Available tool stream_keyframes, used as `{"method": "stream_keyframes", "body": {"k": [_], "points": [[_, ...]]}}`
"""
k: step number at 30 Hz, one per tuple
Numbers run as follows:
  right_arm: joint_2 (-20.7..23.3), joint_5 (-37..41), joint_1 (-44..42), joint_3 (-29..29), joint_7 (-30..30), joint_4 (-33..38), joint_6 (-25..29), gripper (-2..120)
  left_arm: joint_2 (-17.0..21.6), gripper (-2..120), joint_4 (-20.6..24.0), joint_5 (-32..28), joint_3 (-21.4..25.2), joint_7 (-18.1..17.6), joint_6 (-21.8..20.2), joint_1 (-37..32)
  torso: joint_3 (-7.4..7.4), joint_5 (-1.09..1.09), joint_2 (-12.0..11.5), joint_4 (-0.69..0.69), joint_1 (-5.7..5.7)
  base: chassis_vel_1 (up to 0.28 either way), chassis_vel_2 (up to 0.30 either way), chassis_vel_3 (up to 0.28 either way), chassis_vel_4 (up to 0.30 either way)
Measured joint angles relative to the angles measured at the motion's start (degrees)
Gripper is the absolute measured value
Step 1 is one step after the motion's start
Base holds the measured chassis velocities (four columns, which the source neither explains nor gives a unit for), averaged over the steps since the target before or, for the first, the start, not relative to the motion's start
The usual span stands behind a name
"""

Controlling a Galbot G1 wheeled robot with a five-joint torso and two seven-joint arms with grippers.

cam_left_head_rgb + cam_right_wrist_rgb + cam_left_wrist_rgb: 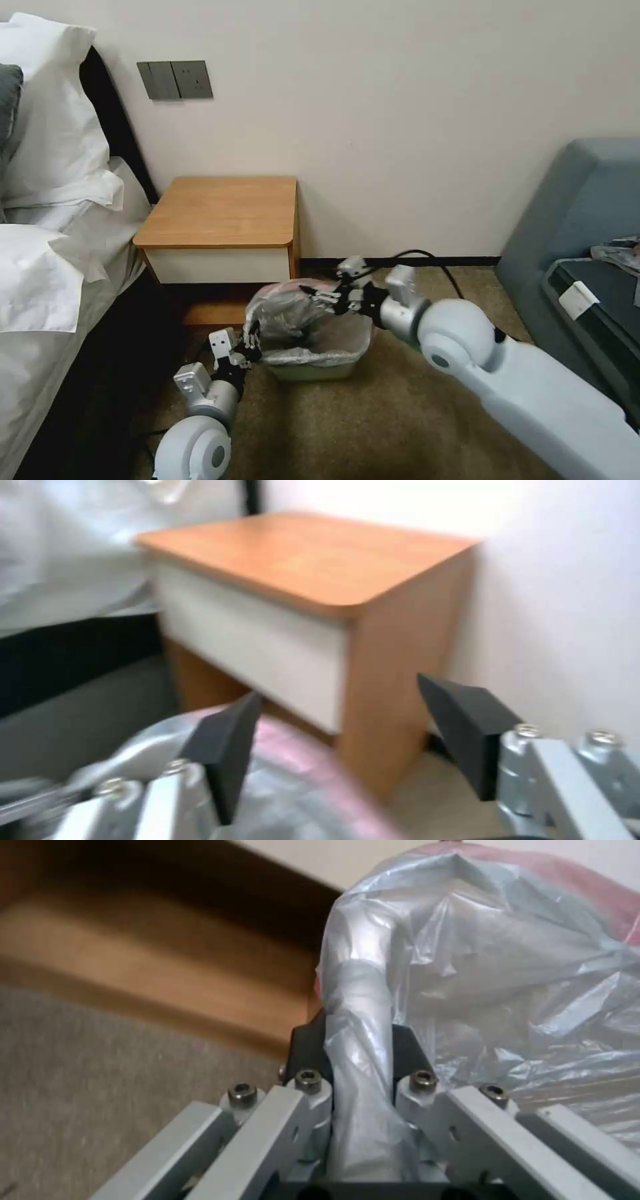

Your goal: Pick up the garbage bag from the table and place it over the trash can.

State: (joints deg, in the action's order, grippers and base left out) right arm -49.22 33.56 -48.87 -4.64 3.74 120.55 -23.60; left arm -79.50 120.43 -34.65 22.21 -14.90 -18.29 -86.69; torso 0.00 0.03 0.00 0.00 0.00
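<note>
The trash can [313, 372] stands on the carpet in front of the table [220, 213]. The crinkly grey garbage bag [287, 313] with its pink rim lies bunched over the can's mouth and rises above it on the left side. My left gripper [250, 341] is at the can's near-left corner, shut on a twisted fold of the garbage bag [467, 965]; in the left wrist view the plastic runs between the left gripper's [360, 1050] dark pads. My right gripper [319, 295] hovers open over the bag's far rim. In the right wrist view the right gripper [343, 740] has its pads wide apart above the garbage bag [300, 790], facing the table [313, 560].
A bed [53, 267] with white pillows runs along the left, close to the table. A grey sofa [587, 200] with a dark case on it stands at the right. My right arm's black cable [427, 255] loops up in front of the wall's skirting. Open carpet [373, 427] lies in front of the can.
</note>
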Motion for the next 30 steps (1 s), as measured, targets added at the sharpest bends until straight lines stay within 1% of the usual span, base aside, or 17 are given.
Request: {"method": "stream_keyframes", "body": {"k": [1, 2, 5, 6, 8, 9, 11, 12, 14, 15, 16, 19, 22, 28, 30], "points": [[-0.29, -2.64, -2.78, 2.13, 0.62, -0.32, 2.06, 75, -0.22, 5, -0.31, -0.01, -0.51, -0.48, -0.18, -0.12, 0.00, -0.01, 0.00, 0.00, 0.00, 0.000, 0.000, 0.000, 0.000], [-0.29, -2.64, -2.78, 2.13, 0.62, -0.32, 2.06, 75, -0.22, 5, -0.31, -0.01, -0.51, -0.48, -0.18, -0.12, 0.00, -0.01, 0.00, 0.00, 0.00, 0.000, 0.000, 0.000, 0.000], [-2.63, -8.93, -10.22, 9.01, 1.11, -0.77, 6.09, 90, -0.55, 5, -1.24, -0.03, -1.55, -1.69, -0.64, -0.12, 0.00, -0.01, 0.00, 0.00, 0.00, 0.000, 0.000, 0.000, 0.000], [-2.63, -8.93, -10.22, 9.01, 1.11, -0.77, 6.09, 90, -0.55, 5, -1.24, -0.03, -1.55, -1.69, -0.64, -0.12, 0.00, -0.01, 0.00, 0.00, 0.00, 0.000, 0.000, 0.000, 0.000], [-5.24, -12.56, -16.12, 14.53, 1.12, -0.37, 7.72, 98, -0.54, 5, -1.95, -0.28, -2.38, -2.60, -0.86, 0.06, 0.00, -0.02, 0.00, 0.00, 0.00, 0.000, 0.000, 0.000, 0.000], [-5.24, -12.56, -16.12, 14.53, 1.12, -0.37, 7.72, 98, -0.54, 5, -1.95, -0.28, -2.38, -2.60, -0.86, 0.06, 0.00, -0.02, 0.00, 0.00, 0.00, 0.000, 0.000, 0.000, 0.000], [-7.49, -14.44, -20.97, 18.25, 1.11, 0.65, 8.42, 100, -0.49, 5, -2.21, -0.39, -3.19, -3.54, -1.10, 0.15, 0.00, -0.02, 0.00, -0.01, 0.00, 0.000, 0.000, 0.000, 0.000], [-7.49, -14.44, -20.97, 18.25, 1.11, 0.65, 8.42, 100, -0.49, 5, -2.21, -0.39, -3.19, -3.54, -1.10, 0.15, 0.00, -0.02, 0.00, -0.01, 0.00, 0.000, 0.000, 0.000, 0.000], [-9.89, -16.59, -26.07, 21.84, 1.01, 1.82, 9.53, 100, -0.28, 5, -2.20, -0.19, -4.17, -4.19, -1.16, -0.46, -0.01, -0.03, 0.00, -0.01, 0.00, 0.000, 0.000, 0.000, 0.000], [-10.54, -17.05, -27.24, 22.81, 0.97, 2.12, 9.75, 100, -0.19, 5, -2.21, -0.04, -4.42, -4.34, -1.16, -0.81, 0.00, -0.03, 0.00, -0.01, 0.00, 0.000, 0.000, 0.000, 0.000], [-10.54, -17.05, -27.24, 22.81, 0.97, 2.12, 9.75, 100, -0.19, 5, -2.21, -0.04, -4.42, -4.34, -1.16, -0.81, 0.00, -0.03, 0.00, -0.01, 0.00, 0.000, 0.000, 0.000, 0.000], [-12.51, -17.70, -30.03, 25.98, 0.76, 2.73, 10.34, 100, -0.09, 5, -2.59, 0.66, -4.99, -5.17, -0.83, -2.31, 0.00, -0.03, 0.00, 0.00, 0.00, 0.000, 0.000, 0.000, 0.000], [-13.40, -18.07, -31.11, 27.73, 0.31, 2.81, 10.74, 100, -0.07, 5, -2.63, 1.34, -5.05, -5.30, -0.67, -3.19, 0.00, -0.02, 0.00, 0.01, 0.00, 0.000, 0.000, 0.000, 0.000], [-14.15, -18.18, -32.24, 29.36, -0.04, 3.05, 11.16, 100, -0.11, 5, -3.40, 3.13, -5.10, -5.33, -0.31, -3.42, 0.00, -0.01, 0.01, 0.01, 0.00, 0.000, 0.000, 0.000, 0.000], [-14.24, -18.18, -32.31, 29.47, -0.06, 3.14, 11.16, 100, -0.14, 8, -3.64, 3.66, -5.12, -5.44, -0.24, -3.41, 0.00, -0.02, 0.01, 0.00, 0.00, 0.000, 0.000, 0.000, 0.000]]}}
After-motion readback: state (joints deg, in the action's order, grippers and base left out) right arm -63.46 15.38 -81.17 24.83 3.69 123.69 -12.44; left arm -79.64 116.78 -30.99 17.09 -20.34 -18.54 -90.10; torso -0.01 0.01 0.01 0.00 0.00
